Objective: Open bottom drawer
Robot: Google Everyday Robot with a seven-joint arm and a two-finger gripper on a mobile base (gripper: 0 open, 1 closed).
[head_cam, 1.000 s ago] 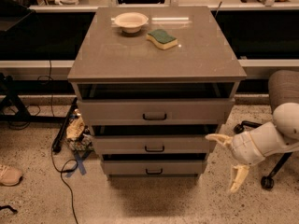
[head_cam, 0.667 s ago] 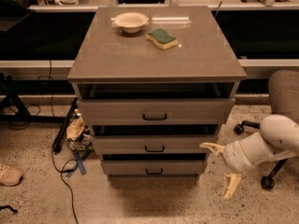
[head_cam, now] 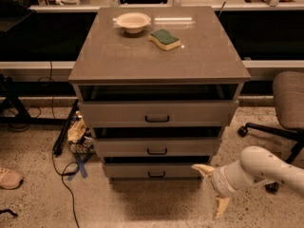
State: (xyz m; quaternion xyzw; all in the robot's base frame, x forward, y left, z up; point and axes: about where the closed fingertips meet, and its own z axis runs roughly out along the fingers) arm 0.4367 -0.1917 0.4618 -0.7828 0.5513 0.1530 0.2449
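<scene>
The grey cabinet [head_cam: 156, 56] has three flat drawer fronts, each with a small dark bar handle. The bottom drawer [head_cam: 137, 171] is the narrowest and lowest; its handle [head_cam: 156, 174] sits at its middle. My gripper [head_cam: 212, 188] is low at the right, on a white arm [head_cam: 266, 170], with its two pale fingers spread apart. The upper fingertip [head_cam: 198, 168] is at the right end of the bottom drawer front; the lower finger [head_cam: 221, 207] points down at the floor. It holds nothing.
A bowl [head_cam: 133, 21] and a green-yellow sponge [head_cam: 164, 39] lie on the cabinet top. An office chair [head_cam: 285, 103] stands at the right. Cables, a bag [head_cam: 78, 134] and blue tape lie on the floor to the left, with a shoe [head_cam: 9, 177] further left.
My arm and gripper have moved down and slightly left, from beside the cabinet's right side toward the right end of the bottom drawer. The drawers have not moved.
</scene>
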